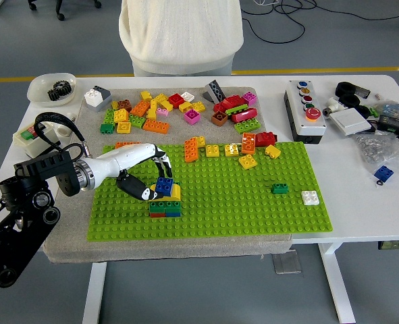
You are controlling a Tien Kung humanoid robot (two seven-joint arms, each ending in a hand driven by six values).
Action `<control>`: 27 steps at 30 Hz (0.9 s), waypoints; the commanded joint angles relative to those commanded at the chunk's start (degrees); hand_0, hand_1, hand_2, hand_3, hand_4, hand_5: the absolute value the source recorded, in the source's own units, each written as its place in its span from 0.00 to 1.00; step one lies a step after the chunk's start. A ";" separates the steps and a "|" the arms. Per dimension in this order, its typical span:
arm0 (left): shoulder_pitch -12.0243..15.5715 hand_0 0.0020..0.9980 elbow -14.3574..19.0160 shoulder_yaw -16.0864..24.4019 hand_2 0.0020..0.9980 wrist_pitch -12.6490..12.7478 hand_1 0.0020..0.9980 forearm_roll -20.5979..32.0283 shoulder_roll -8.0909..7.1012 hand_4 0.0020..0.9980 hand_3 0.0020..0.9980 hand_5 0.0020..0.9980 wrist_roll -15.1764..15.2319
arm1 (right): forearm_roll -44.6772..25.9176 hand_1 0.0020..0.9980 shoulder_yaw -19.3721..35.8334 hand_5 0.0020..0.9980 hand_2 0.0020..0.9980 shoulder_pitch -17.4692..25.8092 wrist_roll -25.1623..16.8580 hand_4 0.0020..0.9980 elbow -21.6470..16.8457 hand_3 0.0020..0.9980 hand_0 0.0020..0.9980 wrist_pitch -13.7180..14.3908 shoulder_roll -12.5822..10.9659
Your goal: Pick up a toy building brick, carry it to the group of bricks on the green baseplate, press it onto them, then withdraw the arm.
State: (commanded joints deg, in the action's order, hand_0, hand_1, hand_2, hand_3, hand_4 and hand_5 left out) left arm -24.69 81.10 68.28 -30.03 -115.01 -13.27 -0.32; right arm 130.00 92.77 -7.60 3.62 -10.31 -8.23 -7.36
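while cupped on the blue brick (163, 186), left hand (147, 177) (white and black robot hand)

At the far left corner of the white table (361, 216) we see a white bowl (50, 88) holding dark gears (61, 88); near it sits a white and grey block (97, 98), and nearer still a small white box with coloured buttons (28, 137). To the right we find a grey button box (306, 111); beyond it a black roll (351, 94), a white switch plate (351, 120), and a clear bag of small metal parts (381, 145). A person in a cream sweater (180, 34) stands at the far side.
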 joint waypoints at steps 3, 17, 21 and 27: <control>-0.03 1.00 0.09 0.04 0.50 -0.09 0.70 0.01 0.00 0.81 0.53 0.00 -0.02 | 0.00 0.65 0.03 0.48 0.73 0.01 0.00 0.90 0.00 0.63 0.75 0.00 -0.01; 0.07 1.00 0.60 0.19 0.50 -0.65 0.72 0.38 -0.03 0.80 0.53 0.00 0.03 | 0.00 0.65 0.04 0.48 0.73 0.06 0.01 0.90 0.00 0.63 0.75 -0.04 -0.01; 0.07 1.00 0.51 0.12 0.50 -0.68 0.73 0.67 0.01 0.80 0.53 0.00 -0.05 | 0.00 0.65 0.07 0.48 0.73 0.07 0.03 0.90 0.00 0.63 0.75 -0.05 -0.02; 0.06 1.00 0.29 -0.01 0.50 -0.69 0.73 0.82 0.08 0.81 0.54 0.08 -0.10 | 0.00 0.65 0.04 0.48 0.73 0.01 0.02 0.90 0.00 0.63 0.75 -0.05 -0.03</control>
State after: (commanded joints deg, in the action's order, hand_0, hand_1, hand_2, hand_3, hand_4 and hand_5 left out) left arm -24.63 81.39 68.27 -30.72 -114.18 -13.19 -0.41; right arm 130.00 92.81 -7.59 3.64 -10.31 -8.29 -7.39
